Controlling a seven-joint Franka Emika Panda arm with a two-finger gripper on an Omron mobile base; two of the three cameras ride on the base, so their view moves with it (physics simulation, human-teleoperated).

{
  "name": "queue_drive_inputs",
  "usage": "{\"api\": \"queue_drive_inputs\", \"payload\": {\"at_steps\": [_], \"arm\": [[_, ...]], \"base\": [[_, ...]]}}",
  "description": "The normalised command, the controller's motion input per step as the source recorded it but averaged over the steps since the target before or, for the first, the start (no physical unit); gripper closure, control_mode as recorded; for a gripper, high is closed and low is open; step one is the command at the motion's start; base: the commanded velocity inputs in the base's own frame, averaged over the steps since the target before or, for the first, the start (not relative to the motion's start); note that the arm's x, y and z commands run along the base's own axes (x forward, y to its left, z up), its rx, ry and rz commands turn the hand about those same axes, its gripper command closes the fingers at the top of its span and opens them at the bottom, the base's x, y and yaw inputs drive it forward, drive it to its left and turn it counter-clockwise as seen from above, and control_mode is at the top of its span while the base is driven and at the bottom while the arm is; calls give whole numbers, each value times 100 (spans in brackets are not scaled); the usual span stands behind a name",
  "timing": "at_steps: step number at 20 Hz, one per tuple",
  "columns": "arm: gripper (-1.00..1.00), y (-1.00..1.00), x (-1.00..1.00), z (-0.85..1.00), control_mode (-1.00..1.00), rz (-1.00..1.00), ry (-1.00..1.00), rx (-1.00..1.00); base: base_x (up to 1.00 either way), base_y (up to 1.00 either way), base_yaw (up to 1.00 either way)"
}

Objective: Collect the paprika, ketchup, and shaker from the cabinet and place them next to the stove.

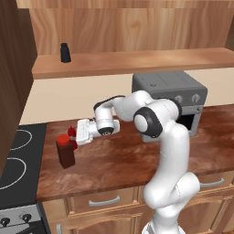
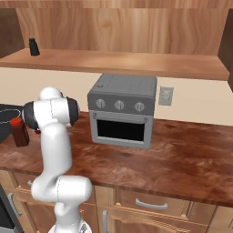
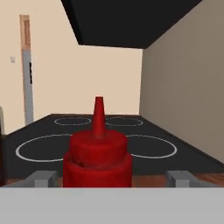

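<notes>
Ketchup (image 3: 98,157) stands closest to the hand camera, its ribbed red cap and pointed nozzle rising upright between the two grey fingertips (image 3: 42,178), which sit well out to either side of the bottle with clear gaps, so the gripper (image 1: 74,136) is spread wide and grips nothing. From the left base view the white arm reaches leftward over the wooden table (image 1: 123,160), and the slim red bottle (image 1: 71,133) stands on the table just at the fingers, partly hidden by the paprika (image 1: 65,152), the dark brown jar with a red cap that stands upright just in front of it. Both sit near the left end of the table, close to the edge of the stove (image 1: 16,160), whose black top with white burner rings lies just beyond them; in the hand view the same rings spread out behind the nozzle. In the right base view the paprika (image 2: 19,131) shows at the far left edge, just left of the arm's dark joint. Up on the cabinet (image 1: 137,61), the small black shaker (image 1: 65,53) stands upright at the left part of the plank, well apart from the other two; the right base view shows it (image 2: 33,47) at the shelf's far left. Against the wall, right of the arm, a grey toaster oven (image 2: 122,109) rests on the table.
</notes>
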Motion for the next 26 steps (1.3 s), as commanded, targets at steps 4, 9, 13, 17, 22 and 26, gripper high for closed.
{"api": "queue_drive_inputs", "payload": {"at_steps": [4,9,13,17,22,26], "arm": [[-100,-1,-2,42,-100,-4,0,0],[-100,-5,-13,66,-100,-5,0,0],[-100,-12,-26,77,-100,-7,-2,-1],[-100,-9,-39,89,-100,-7,-6,-3],[-100,-20,-49,98,-100,-13,-1,-1],[-100,-22,-50,100,-100,-15,0,-3]], "base": [[0,0,0],[0,0,0],[0,0,0],[0,0,0],[0,0,0],[0,0,0]]}}
